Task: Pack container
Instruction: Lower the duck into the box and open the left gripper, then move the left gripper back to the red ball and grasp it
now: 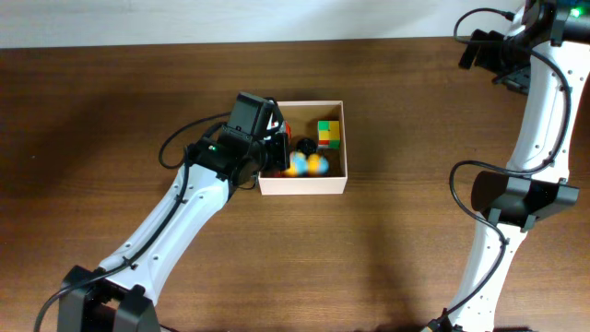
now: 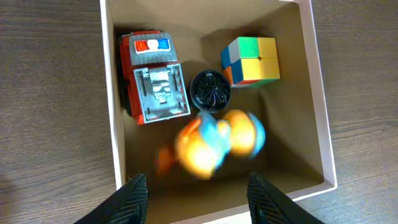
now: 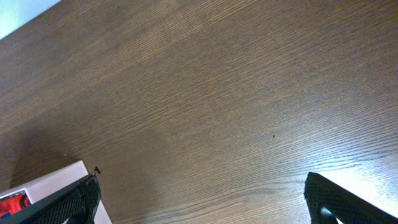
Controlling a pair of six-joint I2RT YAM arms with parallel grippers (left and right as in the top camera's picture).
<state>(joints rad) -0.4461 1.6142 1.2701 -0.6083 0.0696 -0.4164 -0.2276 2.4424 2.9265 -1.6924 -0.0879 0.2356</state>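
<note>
Cardboard container (image 2: 314, 124), blurred orange toy (image 2: 208, 149), ribbed black disc (image 2: 209, 91)

Toy truck (image 2: 152, 78), cube (image 2: 250, 60) and disc (image 2: 209, 91) lie inside the container (image 2: 323, 124).

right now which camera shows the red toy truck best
The left wrist view: the toy truck lies fully visible in the container. Overhead, the left arm covers nearly all of it; right wrist shows only a red sliver.
</note>
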